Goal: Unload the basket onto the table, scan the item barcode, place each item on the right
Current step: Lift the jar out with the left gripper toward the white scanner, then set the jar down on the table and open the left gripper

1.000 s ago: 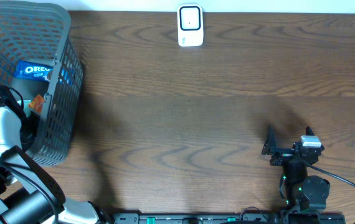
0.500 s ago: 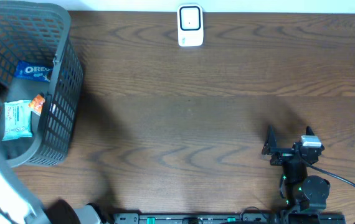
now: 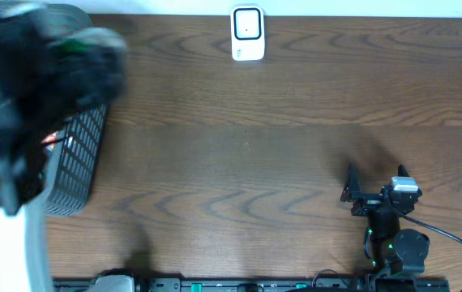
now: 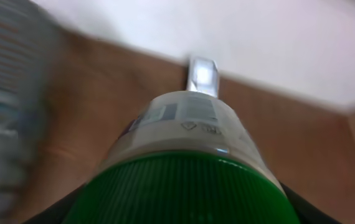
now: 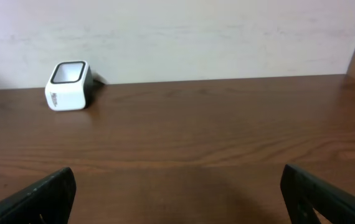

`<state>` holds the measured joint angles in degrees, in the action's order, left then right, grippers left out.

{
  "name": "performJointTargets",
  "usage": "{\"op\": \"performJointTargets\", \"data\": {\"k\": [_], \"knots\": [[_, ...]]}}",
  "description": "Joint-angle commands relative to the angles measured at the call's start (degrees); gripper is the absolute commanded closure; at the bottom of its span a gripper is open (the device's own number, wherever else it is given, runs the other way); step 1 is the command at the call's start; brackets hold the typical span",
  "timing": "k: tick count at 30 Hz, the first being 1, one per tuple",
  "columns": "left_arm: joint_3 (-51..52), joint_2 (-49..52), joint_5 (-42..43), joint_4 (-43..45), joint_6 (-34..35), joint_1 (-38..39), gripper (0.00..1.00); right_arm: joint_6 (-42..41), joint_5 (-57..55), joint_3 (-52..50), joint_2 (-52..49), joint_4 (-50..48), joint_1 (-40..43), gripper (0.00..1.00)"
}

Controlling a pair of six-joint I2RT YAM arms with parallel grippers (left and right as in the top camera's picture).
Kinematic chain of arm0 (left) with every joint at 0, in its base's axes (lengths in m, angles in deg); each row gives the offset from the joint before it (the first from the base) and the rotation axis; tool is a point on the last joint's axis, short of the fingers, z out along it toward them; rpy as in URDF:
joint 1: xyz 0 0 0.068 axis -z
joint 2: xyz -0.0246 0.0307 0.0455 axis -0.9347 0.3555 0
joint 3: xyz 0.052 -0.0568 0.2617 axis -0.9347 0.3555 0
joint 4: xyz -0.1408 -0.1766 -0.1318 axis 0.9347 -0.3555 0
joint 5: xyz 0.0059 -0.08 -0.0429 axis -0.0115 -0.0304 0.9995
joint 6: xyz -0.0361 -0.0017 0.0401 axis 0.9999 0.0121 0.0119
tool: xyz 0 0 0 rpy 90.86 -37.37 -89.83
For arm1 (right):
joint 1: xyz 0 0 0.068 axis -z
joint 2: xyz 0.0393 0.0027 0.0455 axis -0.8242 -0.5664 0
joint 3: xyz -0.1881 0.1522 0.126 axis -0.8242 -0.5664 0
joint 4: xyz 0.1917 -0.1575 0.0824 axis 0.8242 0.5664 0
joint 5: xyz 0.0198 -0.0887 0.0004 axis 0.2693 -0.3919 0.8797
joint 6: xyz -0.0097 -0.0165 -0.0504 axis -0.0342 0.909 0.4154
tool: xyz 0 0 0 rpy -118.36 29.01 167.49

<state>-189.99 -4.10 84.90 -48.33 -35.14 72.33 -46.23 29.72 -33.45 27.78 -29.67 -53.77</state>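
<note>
Green-capped bottle [image 4: 189,134] sits in the grasp of the left gripper [image 4: 184,214], lifted off the table [image 3: 255,146] at its left end. In the left wrist view its ribbed green cap [image 4: 184,190] fills the lower frame and its white body points away, with a printed label [image 4: 165,113] on top; the print is too blurred to read. Dark finger edges show at both lower corners against the cap, so the jaws appear clamped around it, though motion blur makes the contact itself hard to see. Beyond the bottle's far end stands the white scanner [image 3: 247,33], at the back edge of the table near the wall. From overhead the left arm [image 3: 20,97] is a large smear covering most of the wire basket [image 3: 77,162], of which only part of the upper rim and the lower right side show. The right gripper [image 3: 374,185] rests near the front right of the table, well apart from the scanner, its fingers [image 5: 47,190] spread wide with nothing between them
</note>
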Motion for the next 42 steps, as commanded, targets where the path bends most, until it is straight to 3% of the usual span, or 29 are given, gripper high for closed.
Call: {"op": "performJointTargets", "data": {"k": [1, 5, 9, 12, 14, 18, 26, 29, 31, 32, 37, 42], "knots": [[0.59, 7.08, -5.62, 0.17, 3.48, 10.78, 0.41, 0.68, -0.07, -0.07, 0.17, 0.26, -0.28, 0.01], [0.59, 17.42, -10.82, 0.44, 10.86, 19.41, 0.41, 0.68, -0.07, -0.07, 0.17, 0.26, -0.28, 0.01], [0.59, 26.97, -11.15, 1.31, 21.33, 23.1, 0.41, 0.68, -0.07, -0.07, 0.17, 0.26, -0.28, 0.01], [0.59, 33.46, -11.17, 1.6, 33.03, 24.24, 0.41, 0.68, -0.07, -0.07, 0.17, 0.26, -0.28, 0.01], [0.59, 39.21, -11.17, 3.1, 46.66, 24.72, 0.41, 0.68, -0.07, -0.07, 0.17, 0.26, -0.28, 0.01], [0.59, 45.09, -11.13, 4.85, 63.84, 25.29, 0.41, 0.68, -0.07, -0.07, 0.17, 0.26, -0.28, 0.01], [0.59, 51.12, -10.99, 7.58, 87.03, 27.23, 0.4, 0.68, -0.07, -0.07, 0.17, 0.26, -0.28, 0.01], [0.59, 52.06, -10.99, 7.67, 91.89, 27.89, 0.34, 0.68, -0.07, -0.07, 0.17, 0.26, -0.28, 0.01], [0.59, 52.24, -11.28, 8.52, 92.59, 28.3, 0.23, 0.68, -0.07, -0.07, 0.17, 0.26, -0.28, 0.01], [0.59, 52.26, -11.41, 8.68, 92.59, 28.41, 0.02, 0.68, -0.07, -0.07, 0.17, 0.26, -0.28, 0.01], [0.57, 52.15, -11.21, 8.57, 91.03, 28.83, 0.02, 0.68, -0.07, -0.07, 0.17, 0.26, -0.28, 0.01], [0.44, 51.15, -11.15, 8.63, 84.94, 29.46, 0.02, 0.68, -0.07, -0.07, 0.17, 0.26, -0.28, 0.01]]}}
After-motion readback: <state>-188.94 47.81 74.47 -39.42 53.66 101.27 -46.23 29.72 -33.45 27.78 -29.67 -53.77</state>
